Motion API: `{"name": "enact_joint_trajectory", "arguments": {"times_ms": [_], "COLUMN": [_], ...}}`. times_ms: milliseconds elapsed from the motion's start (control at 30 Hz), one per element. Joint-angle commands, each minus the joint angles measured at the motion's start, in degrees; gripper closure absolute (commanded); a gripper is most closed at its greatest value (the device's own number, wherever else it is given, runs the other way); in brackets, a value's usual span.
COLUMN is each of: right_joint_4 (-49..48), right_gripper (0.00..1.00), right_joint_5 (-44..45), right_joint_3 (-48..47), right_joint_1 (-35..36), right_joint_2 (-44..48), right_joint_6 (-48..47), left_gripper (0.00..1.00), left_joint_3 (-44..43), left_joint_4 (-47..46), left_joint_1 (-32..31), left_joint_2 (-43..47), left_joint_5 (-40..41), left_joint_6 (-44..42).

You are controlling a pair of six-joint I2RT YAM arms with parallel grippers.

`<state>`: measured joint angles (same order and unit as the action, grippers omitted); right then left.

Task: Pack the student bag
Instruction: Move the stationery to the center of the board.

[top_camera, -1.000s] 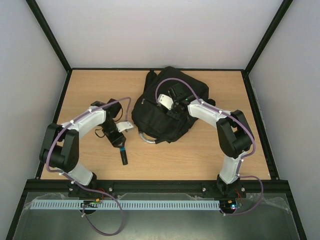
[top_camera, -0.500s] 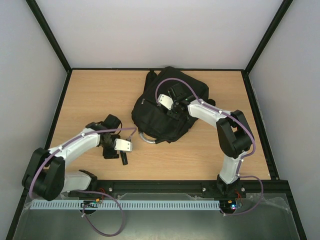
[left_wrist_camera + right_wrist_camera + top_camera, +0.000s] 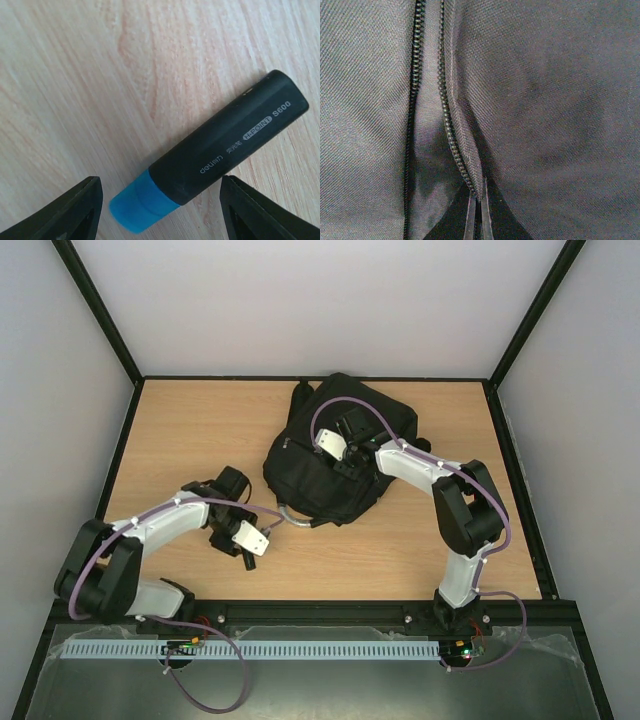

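Student bag under right hand; zip edge pinched.

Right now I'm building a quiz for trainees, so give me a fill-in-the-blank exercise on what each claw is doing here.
1. The highlighter lying on the wooden table has a black body and a ____ cap.
2. The left claw hangs over it with its jaws ____, one finger on each side.
3. The right claw is shut on the black backpack, right at the edge of its ____.

Missing words: blue; open; zipper.
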<state>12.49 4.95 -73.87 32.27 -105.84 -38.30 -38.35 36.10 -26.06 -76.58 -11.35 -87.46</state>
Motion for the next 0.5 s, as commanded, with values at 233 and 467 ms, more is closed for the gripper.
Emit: {"name": "enact_joint_trajectory", "arguments": {"times_ms": [233, 467], "right_joint_4": [2.6, 2.5], "right_gripper": [0.99, 0.99], "right_joint_5": [-1.5, -1.6], "right_joint_3": [2.3, 2.4], "right_joint_1": [1.0, 1.0], "right_joint_2": [-0.4, -0.6], "right_joint_6": [-0.7, -0.6], "left_gripper": [0.36, 0.49], "left_joint_3": [-6.4, -7.9], "left_joint_4": [11.0, 8.7], "left_joint_1": [0.2, 0.2], "left_joint_2": [-8.3, -11.0], "left_joint_5": [-5.5, -5.4], "left_joint_6": [-20.5, -16.1]}}
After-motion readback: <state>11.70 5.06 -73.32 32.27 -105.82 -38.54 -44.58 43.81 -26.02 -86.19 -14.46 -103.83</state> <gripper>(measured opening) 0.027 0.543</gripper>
